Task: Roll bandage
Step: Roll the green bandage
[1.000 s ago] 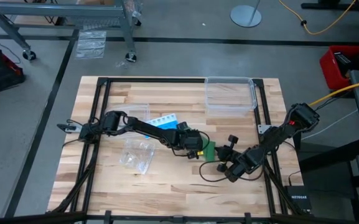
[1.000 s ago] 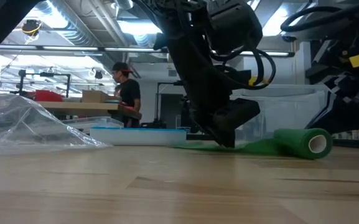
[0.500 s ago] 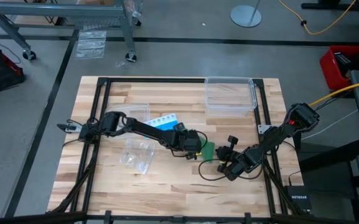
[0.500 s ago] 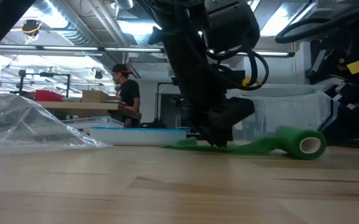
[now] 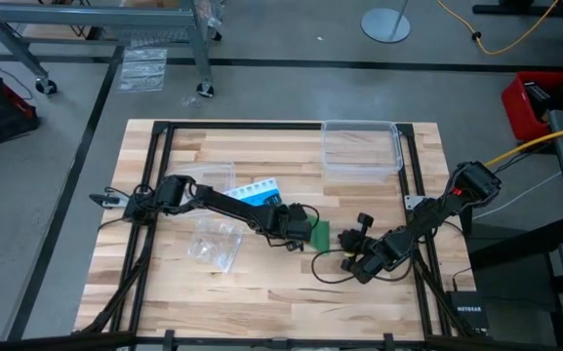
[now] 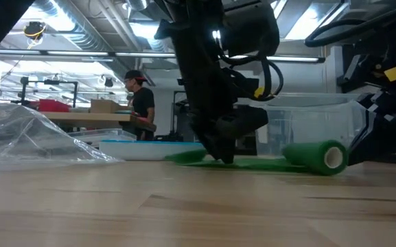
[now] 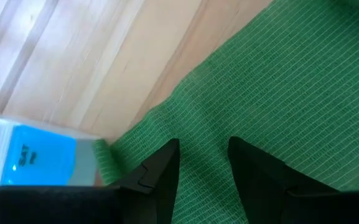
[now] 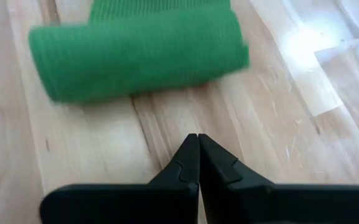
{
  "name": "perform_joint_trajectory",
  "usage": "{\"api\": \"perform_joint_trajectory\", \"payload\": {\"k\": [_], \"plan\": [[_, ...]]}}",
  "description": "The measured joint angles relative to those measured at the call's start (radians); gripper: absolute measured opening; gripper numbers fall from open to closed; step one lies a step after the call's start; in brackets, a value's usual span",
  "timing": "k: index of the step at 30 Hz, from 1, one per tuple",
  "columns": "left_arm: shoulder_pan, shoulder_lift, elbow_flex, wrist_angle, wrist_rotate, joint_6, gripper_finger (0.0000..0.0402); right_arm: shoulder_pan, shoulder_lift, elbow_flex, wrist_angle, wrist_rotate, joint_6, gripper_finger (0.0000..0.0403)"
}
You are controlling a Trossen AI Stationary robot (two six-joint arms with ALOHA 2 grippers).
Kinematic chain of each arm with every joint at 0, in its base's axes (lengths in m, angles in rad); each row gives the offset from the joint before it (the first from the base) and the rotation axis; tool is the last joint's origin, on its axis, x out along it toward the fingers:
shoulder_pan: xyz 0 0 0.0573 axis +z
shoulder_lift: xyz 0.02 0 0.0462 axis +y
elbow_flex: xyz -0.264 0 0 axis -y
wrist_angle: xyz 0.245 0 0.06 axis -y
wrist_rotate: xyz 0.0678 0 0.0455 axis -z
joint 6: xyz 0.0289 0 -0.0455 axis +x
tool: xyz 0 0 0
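The green bandage (image 5: 321, 234) lies on the table near the middle. One end is a roll (image 6: 318, 156) lying on its side, also seen in the right wrist view (image 8: 139, 50). The unrolled strip (image 6: 252, 163) lies flat and runs from the roll toward the table's left. My left gripper (image 7: 201, 171) stands on the flat strip with its fingers a little apart; it also shows in the high view (image 5: 305, 232). My right gripper (image 8: 198, 142) is shut and empty, just right of the roll and apart from it, and shows in the high view too (image 5: 346, 257). My left gripper sets both fingertips (image 7: 167, 163) down on the flat, unrolled part of the bandage (image 7: 204, 134), close to its loose end. It comes from above, slanting down. The cloth between the fingers lies flat on the table and is not gathered up.
A blue and white pill organizer (image 5: 259, 190) lies just beyond the strip's loose end (image 7: 30, 158). A clear plastic bag (image 5: 215, 242) lies to the left, and a clear plastic box (image 5: 361, 146) stands at the far right. A person (image 6: 141, 103) stands in the room behind.
My left gripper has gone toward the table's left edge with its fingertips on the strip. The strip has slid along the table with it, and the roll has followed to the left, away from my right gripper.
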Motion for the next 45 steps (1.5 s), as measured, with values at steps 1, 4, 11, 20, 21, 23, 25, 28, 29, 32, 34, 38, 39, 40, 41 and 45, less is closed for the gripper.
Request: {"api": "perform_joint_trajectory", "payload": {"k": [1, 4, 11, 20, 21, 23, 25, 28, 29, 32, 34, 38, 39, 40, 41, 45], "plan": [[0.000, 0.000, 0.000, -0.006, 0.000, -0.008, 0.0136, 0.000, 0.000, 0.000, 0.000, -0.007, 0.000, 0.0001], [-0.006, 0.000, 0.000, -0.008, 0.000, -0.027, 0.0136, 0.000, 0.000, 0.000, 0.000, -0.015, 0.005, 0.0001], [-0.034, 0.001, -0.003, 0.017, -0.041, -0.012, 0.0136, 0.000, 0.000, 0.000, 0.000, -0.015, 0.007, 0.0001], [-0.070, 0.002, 0.010, 0.066, -0.146, 0.030, 0.0136, 0.000, 0.000, 0.000, 0.000, -0.015, 0.007, 0.0001], [-0.072, 0.002, 0.010, 0.067, -0.149, 0.029, 0.0136, 0.000, 0.000, 0.000, 0.000, -0.015, 0.007, 0.0001], [-0.077, -0.002, 0.010, 0.069, -0.154, 0.027, 0.0136, -0.003, 0.000, 0.000, 0.002, -0.015, 0.000, 0.0001], [-0.081, -0.006, 0.010, 0.065, -0.151, 0.027, 0.0136, -0.015, 0.000, 0.000, 0.006, -0.027, -0.011, 0.0001], [-0.082, -0.021, 0.010, 0.041, -0.153, 0.022, 0.0136, -0.044, 0.000, 0.000, 0.015, -0.070, -0.031, 0.0001], [-0.083, -0.026, 0.009, 0.027, -0.157, 0.016, 0.0136, -0.054, -0.001, 0.000, 0.019, -0.079, -0.040, 0.0001], [-0.084, -0.042, 0.008, 0.003, -0.187, 0.009, 0.0136, -0.065, -0.002, 0.000, 0.024, -0.086, -0.061, 0.0001], [-0.084, -0.053, 0.008, -0.013, -0.200, 0.007, 0.0136, -0.065, -0.002, 0.000, 0.024, -0.084, -0.061, 0.0001], [-0.083, -0.059, 0.010, -0.047, -0.212, -0.013, 0.0136, -0.064, -0.002, 0.000, 0.024, -0.084, -0.062, 0.0001], [-0.085, -0.058, 0.010, -0.056, -0.213, -0.022, 0.0136, -0.063, -0.002, 0.000, 0.024, -0.085, -0.062, 0.0001], [-0.088, -0.058, 0.010, -0.065, -0.214, -0.032, 0.0136, -0.063, -0.002, 0.000, 0.025, -0.084, -0.063, 0.0001], [-0.092, -0.058, 0.010, -0.076, -0.217, -0.038, 0.0136, -0.063, -0.002, 0.000, 0.025, -0.085, -0.063, 0.0001], [-0.111, -0.059, 0.011, -0.144, -0.220, -0.073, 0.0136, -0.063, -0.002, 0.000, 0.027, -0.086, -0.066, 0.0001]]}}
